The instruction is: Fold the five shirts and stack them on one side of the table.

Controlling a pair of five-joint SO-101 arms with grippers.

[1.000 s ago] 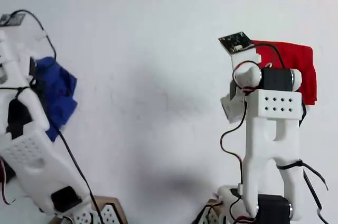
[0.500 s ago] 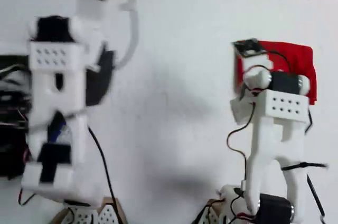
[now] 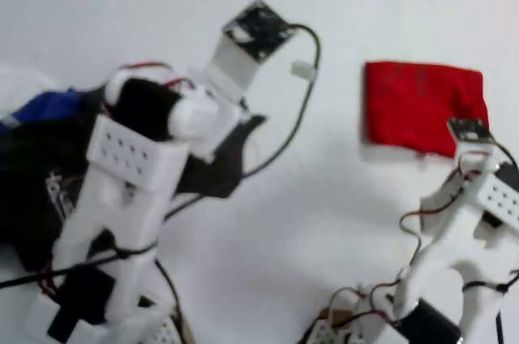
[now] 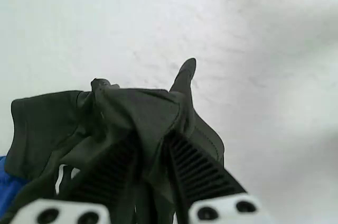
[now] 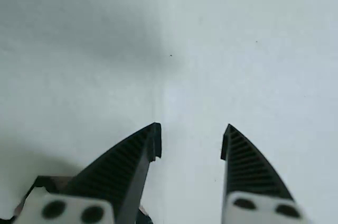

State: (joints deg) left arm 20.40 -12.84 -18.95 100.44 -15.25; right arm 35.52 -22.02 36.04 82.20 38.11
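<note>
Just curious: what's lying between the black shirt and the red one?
In the high view, bare table, apart from the left arm's cable looping beside the black shirt.

Bright, even light falls on the white table (image 3: 340, 198) and nearly bleaches it. Only soft, faint shadows lie on the table beside the left arm (image 3: 122, 165). The room beyond the table's far edge is dim.
</note>
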